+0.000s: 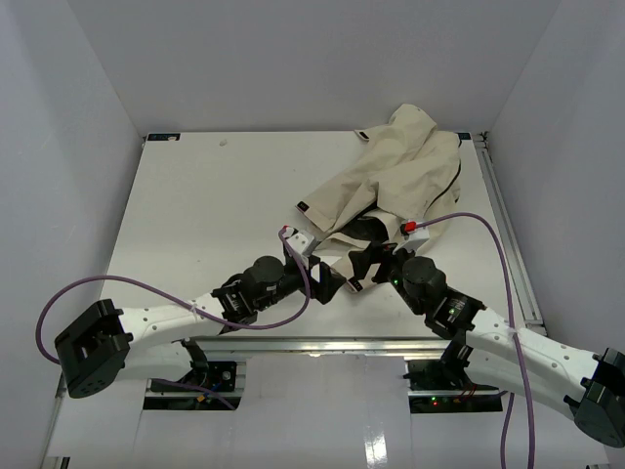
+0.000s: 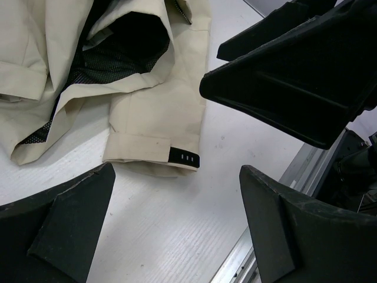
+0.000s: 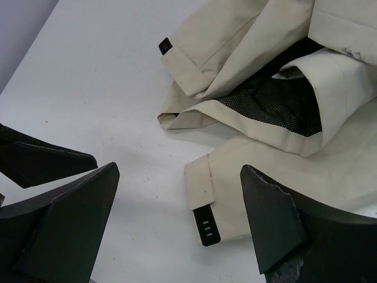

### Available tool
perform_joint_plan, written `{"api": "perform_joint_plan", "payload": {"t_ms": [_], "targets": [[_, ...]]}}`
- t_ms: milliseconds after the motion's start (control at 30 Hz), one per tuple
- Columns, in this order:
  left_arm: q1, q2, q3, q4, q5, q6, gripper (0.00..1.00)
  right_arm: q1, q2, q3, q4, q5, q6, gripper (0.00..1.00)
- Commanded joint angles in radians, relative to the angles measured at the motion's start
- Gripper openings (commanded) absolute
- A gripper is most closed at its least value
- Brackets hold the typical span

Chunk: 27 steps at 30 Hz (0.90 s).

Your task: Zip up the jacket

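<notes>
Both arms stretch low, left gripper [image 1: 334,283] and right gripper [image 1: 371,266] nearly tip to tip, fingers spread, holding nothing. The jacket [image 1: 400,166] lies crumpled just beyond the fingertips, black lining [image 3: 271,103] showing.

cream jacket [image 1: 400,166], black mesh lining [image 3: 277,106]

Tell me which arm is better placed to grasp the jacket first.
Probably the right. The right fingers, open, straddle a sleeve cuff of the jacket, with fabric under one finger. The left fingers, also open, hang mostly over the table, the cuff farther ahead.
</notes>
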Motion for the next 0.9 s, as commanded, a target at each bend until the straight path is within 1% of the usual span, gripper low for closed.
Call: {"api": "perform_joint_plan", "payload": {"t_ms": [0,133,200,300,367,433,533,600,667,733,867], "targets": [[-0.001,-0.031,-0.001,0.001,-0.024,-0.016,0.98,0.003,0.0,0.009,0.027,0.048,0.019,0.9],[-0.001,-0.025,0.03,-0.049,-0.023,-0.011,0.98,0.003,0.003,0.019,0.005,0.063,0.035,0.9],[-0.001,-0.008,0.069,-0.097,-0.098,-0.029,0.98,0.003,-0.006,0.02,-0.002,0.08,0.05,0.9],[0.005,0.053,0.216,-0.262,-0.22,-0.062,0.97,0.002,-0.028,-0.003,0.014,0.088,0.049,0.9],[0.016,0.078,0.283,-0.318,-0.267,-0.056,0.96,0.002,-0.044,-0.017,0.017,0.11,0.043,0.9],[0.044,0.096,0.336,-0.34,-0.29,-0.056,0.96,0.002,-0.053,-0.028,0.015,0.127,0.04,0.9],[0.125,0.15,0.424,-0.336,-0.27,-0.063,0.96,0.002,-0.073,-0.039,0.014,0.147,0.033,0.9],[0.168,0.193,0.465,-0.337,-0.206,-0.068,0.96,0.002,-0.094,-0.043,0.013,0.152,0.025,0.9],[0.225,0.273,0.526,-0.35,-0.174,-0.073,0.96,0.002,-0.116,-0.047,0.011,0.163,0.018,0.9],[0.259,0.344,0.575,-0.352,-0.153,-0.067,0.96,0.002,-0.147,-0.058,0.015,0.175,0.015,0.9],[0.289,0.489,0.663,-0.293,-0.027,0.034,0.96,0.0,-0.189,-0.076,0.026,0.185,0.009,0.9]]}}
